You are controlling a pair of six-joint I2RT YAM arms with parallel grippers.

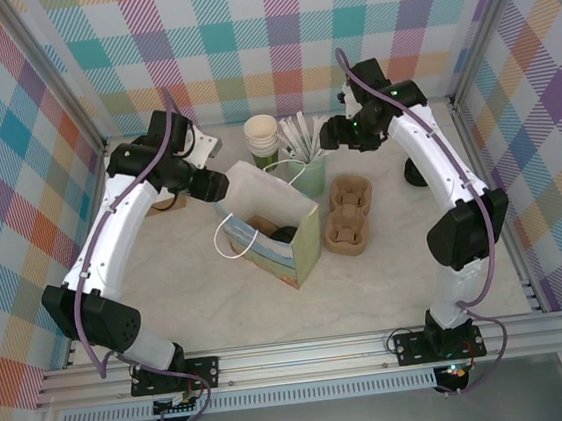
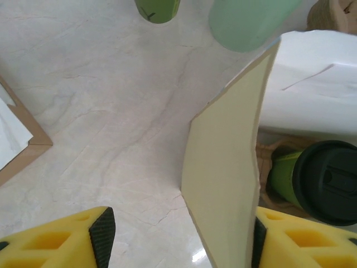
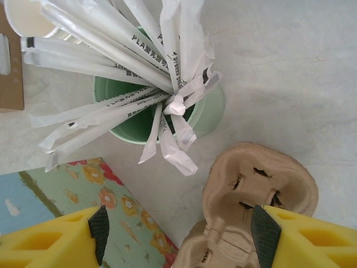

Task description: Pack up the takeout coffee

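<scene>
**Top view.** Shows the bag (image 1: 273, 233) standing open in the middle of the bench (image 1: 390, 289). Has the cup (image 1: 285, 234), black-lidded, upright inside it beside a brown insert (image 1: 260, 223). Puts the left tool (image 1: 220, 185) at the bag's far-left rim. Puts the right tool (image 1: 329, 137) further back, above the stirrer cup (image 1: 307, 173) and near the stack (image 1: 261, 137). Places the carriers (image 1: 347, 214) just beside the bag on its right.

**Left wrist.** Looks down along the bag's cream wall (image 2: 223, 184), standing between the pads. Sets that wall close to the right pad (image 2: 257, 240) and well clear of the left pad (image 2: 103, 234). Finds the jaws wide, straddling the wall and pinching nothing. Catches the cup just over the wall on the right, inside the bag, lid up, long axis vertical.

**Right wrist.** Looks straight down on the stirrer cup, with a carrier at lower right and the bag's flowered side at lower left. Finds these jaws wide too, with nothing between the pads.

**Judgement.** Reads as already packed, going by the cup's place in the bag. Hinges, for any coming move on the cup, on one relation: right of the left tool, across a single paper wall, upright, probably open to reach from above only. Makes the left arm much the nearer. Leaves the right tool well apart, with the stirrer cup and the bag's far wall in between.
</scene>
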